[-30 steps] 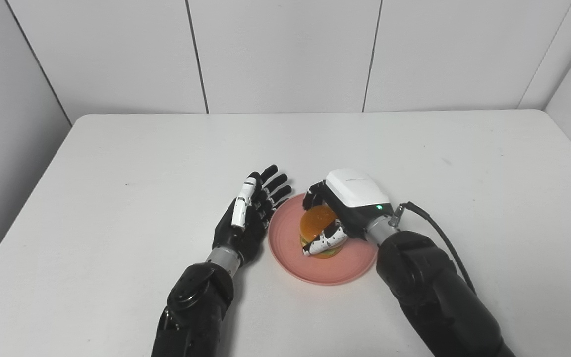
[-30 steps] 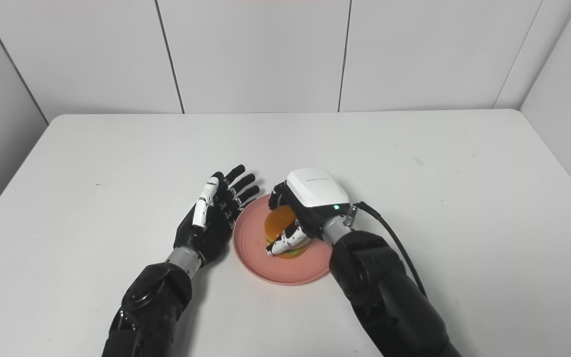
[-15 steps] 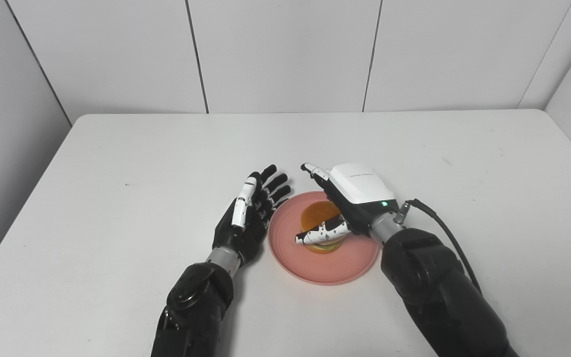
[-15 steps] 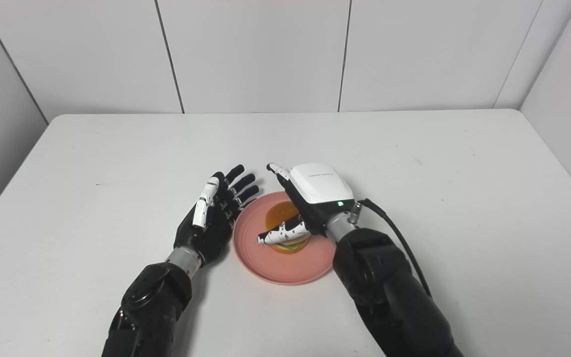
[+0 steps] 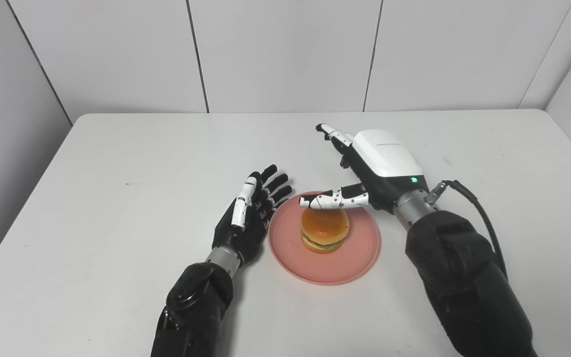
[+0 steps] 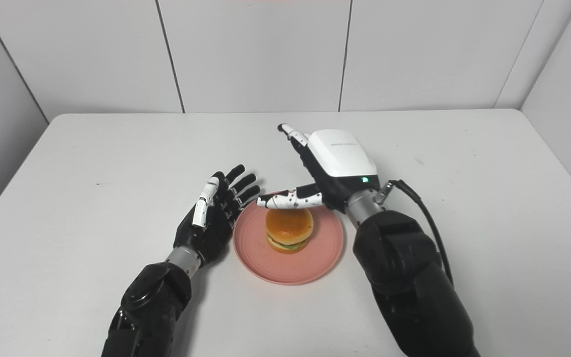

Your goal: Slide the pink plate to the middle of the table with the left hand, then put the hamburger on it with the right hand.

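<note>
The pink plate (image 5: 345,258) lies near the middle of the white table, a little toward the front. A hamburger (image 5: 324,230) with an orange bun stands upright on it, free of both hands. My right hand (image 5: 370,171) hovers open above and behind the burger, fingers stretched toward the back wall and thumb pointing left over the bun. My left hand (image 5: 249,213) rests open just left of the plate's rim, palm facing the plate, fingers spread; whether it touches the rim I cannot tell.
The white table (image 5: 117,163) is walled in by white panels at the back and both sides. A black cable (image 5: 474,208) runs from my right wrist along the forearm.
My right hand opened, let go of the hamburger onto the plate, then rose and drew back toward the far right. The left hand and the plate stayed put.
</note>
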Tool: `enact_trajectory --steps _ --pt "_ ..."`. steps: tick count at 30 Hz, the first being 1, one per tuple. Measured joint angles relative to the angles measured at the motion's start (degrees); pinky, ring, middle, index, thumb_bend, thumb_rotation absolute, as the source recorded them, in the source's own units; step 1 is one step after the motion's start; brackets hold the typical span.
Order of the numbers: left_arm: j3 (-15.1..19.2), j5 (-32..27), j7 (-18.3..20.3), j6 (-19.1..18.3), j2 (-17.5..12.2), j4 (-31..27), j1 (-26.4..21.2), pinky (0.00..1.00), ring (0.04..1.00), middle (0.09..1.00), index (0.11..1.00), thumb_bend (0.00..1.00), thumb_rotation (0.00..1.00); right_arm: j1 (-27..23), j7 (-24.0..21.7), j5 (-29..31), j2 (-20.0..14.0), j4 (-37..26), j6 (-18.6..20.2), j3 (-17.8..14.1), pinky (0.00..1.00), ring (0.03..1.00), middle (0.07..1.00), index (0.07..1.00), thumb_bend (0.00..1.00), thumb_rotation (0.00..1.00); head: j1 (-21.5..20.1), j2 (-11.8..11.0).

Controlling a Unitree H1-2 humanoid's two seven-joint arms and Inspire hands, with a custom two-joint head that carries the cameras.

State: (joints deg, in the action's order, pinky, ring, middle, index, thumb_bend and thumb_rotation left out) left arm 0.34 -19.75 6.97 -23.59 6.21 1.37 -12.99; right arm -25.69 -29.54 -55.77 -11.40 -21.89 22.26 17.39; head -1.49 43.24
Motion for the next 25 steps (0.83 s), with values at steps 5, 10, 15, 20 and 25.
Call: enact_trajectory --steps 5,10,15,20,25 --pt "-0.28 1.45 -0.25 0.07 -0.41 -0.86 0.1 0.89 0.89 0.897 0.899 0.35 1.0 0.7 6.58 9.67 1.64 0.23 -0.36 -7.72 0.64 0.812 0.901 0.974 0.82 0.88 -0.26 0.0" --pt "-1.2 5.55 -2.16 0.31 -0.59 -3.32 1.49 0.91 0.895 0.906 0.907 0.35 1.0 3.58 12.77 18.47 2.52 2.84 -2.59 -12.45 0.82 0.928 0.97 0.999 0.78 1.0 -0.26 0.0" --pt "-2.78 11.87 -4.16 4.34 -1.26 -6.44 3.28 0.94 0.929 0.939 0.938 0.36 1.0 10.67 18.37 25.98 3.26 5.04 -5.26 -16.0 0.86 0.961 0.994 1.0 0.74 1.0 -0.44 0.09" --pt "-3.45 14.76 -4.53 10.61 -1.54 -6.72 4.84 0.97 0.967 0.977 0.966 0.35 1.0 16.15 23.77 33.03 5.94 6.68 -10.39 -17.71 0.96 0.986 1.0 1.0 0.66 1.0 -0.35 0.09" --pt "-3.6 17.34 -4.65 14.67 -2.29 -6.71 8.34 0.98 0.971 0.979 0.972 0.35 1.0 19.71 26.45 37.76 7.12 11.8 -16.04 -17.56 0.98 1.0 1.0 1.0 0.64 1.0 -0.35 0.26"
